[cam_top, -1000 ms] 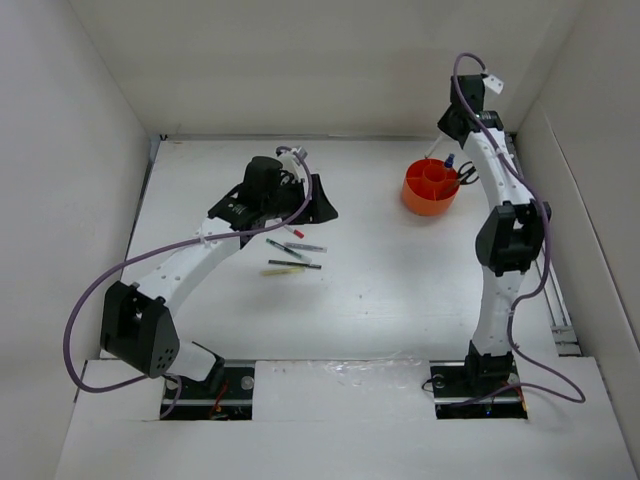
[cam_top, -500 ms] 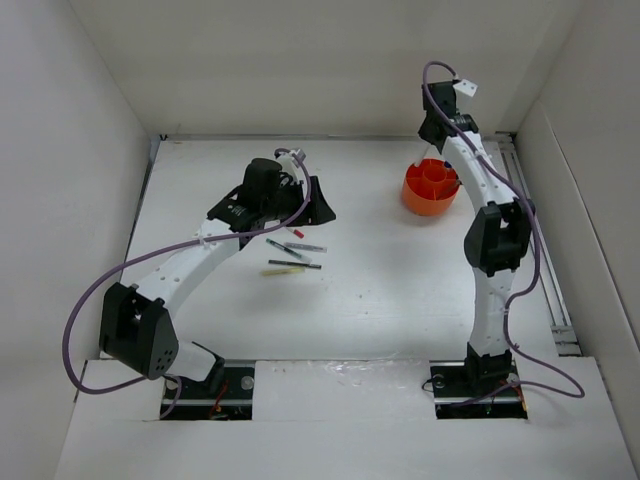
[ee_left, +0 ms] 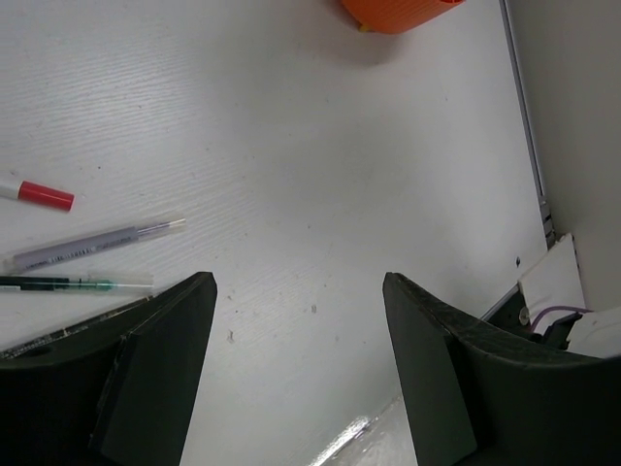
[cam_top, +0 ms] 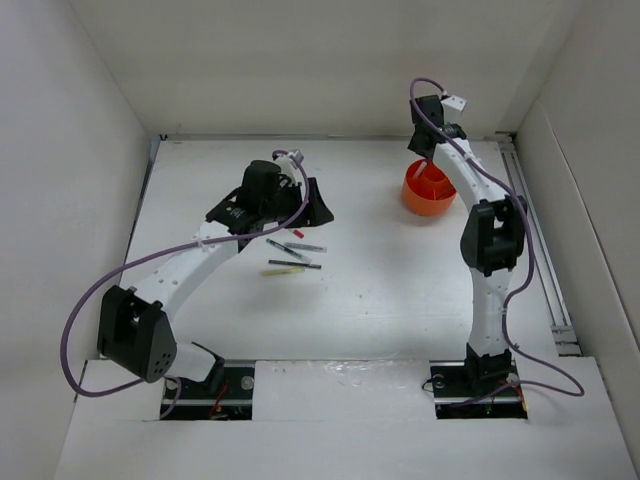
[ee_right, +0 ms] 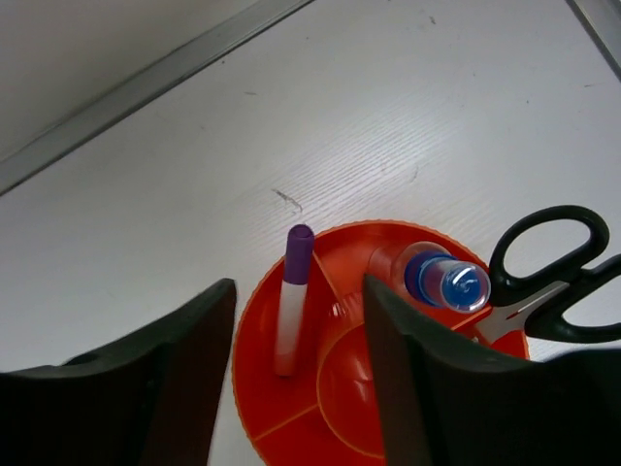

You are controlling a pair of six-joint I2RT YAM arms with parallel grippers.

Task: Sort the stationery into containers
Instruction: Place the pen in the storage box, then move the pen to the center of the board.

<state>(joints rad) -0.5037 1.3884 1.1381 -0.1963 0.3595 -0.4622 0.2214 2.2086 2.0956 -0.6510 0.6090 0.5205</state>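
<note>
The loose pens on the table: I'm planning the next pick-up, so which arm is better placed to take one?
Left. The left gripper hangs right beside the loose pens, jaws open and empty. The right gripper is far off, over the orange cup.

The white table (ee_left: 320, 146) is matt and finely ribbed, with small scuffs. The round bright orange plastic organiser cup (ee_right: 291, 413) is smooth with a soft sheen. The small scissors (ee_right: 558, 216) have glossy black plastic handles, and their blades look like bare silvery metal. The white plastic marker with a purple cap (ee_right: 291, 301) is satin-smooth. The clear blue plastic cap (ee_right: 448, 282) glints. The grey pen (ee_left: 92, 248) has a translucent plastic barrel. The left gripper (ee_left: 299, 283) and right gripper (ee_right: 301, 286) have fingers (ee_left: 155, 379) of matt black plastic. A dull metal rail (ee_right: 146, 87) edges the table.
</note>
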